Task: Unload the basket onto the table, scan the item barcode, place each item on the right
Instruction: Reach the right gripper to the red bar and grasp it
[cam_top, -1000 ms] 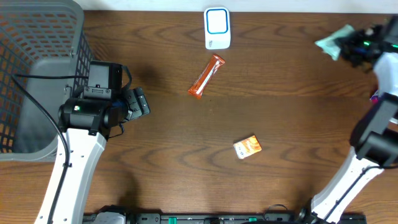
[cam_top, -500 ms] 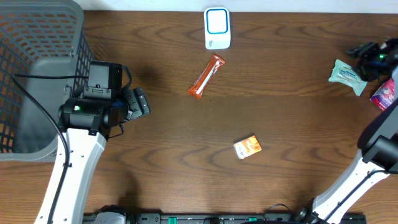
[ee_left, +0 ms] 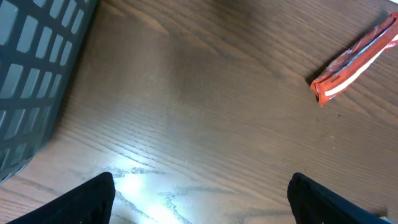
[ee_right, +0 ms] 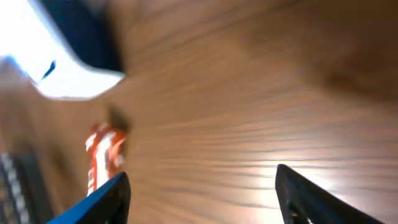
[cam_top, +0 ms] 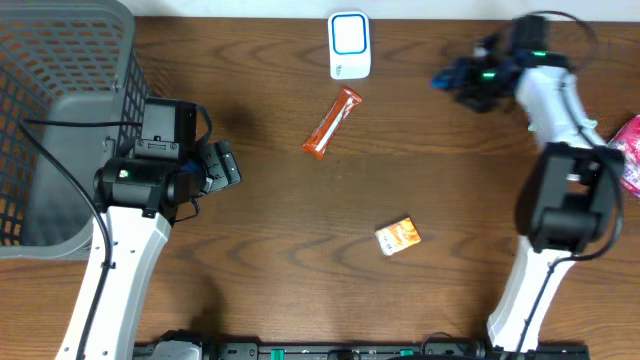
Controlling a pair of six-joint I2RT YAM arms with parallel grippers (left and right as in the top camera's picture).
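The white scanner with a blue face (cam_top: 349,45) lies at the table's back centre. It also shows blurred at the top left of the right wrist view, scanner (ee_right: 68,68). An orange-red snack bar (cam_top: 332,123) lies in front of it, bar (ee_left: 357,59), bar (ee_right: 102,155). A small orange packet (cam_top: 398,236) lies nearer the front. My right gripper (cam_top: 452,85) hovers to the right of the scanner, open and empty, gripper (ee_right: 202,199). Over bare wood by the basket, my left gripper (cam_top: 232,165) stands wide open with nothing in it, gripper (ee_left: 202,202).
A grey mesh basket (cam_top: 60,110) fills the left end of the table, its wall (ee_left: 31,62) close to my left gripper. A pink packet (cam_top: 630,145) lies at the right edge, beside the right arm.
The right arm has swung left from the far right edge to beside the scanner. It let go of a teal packet there and its jaws opened wider. The left arm has not moved.
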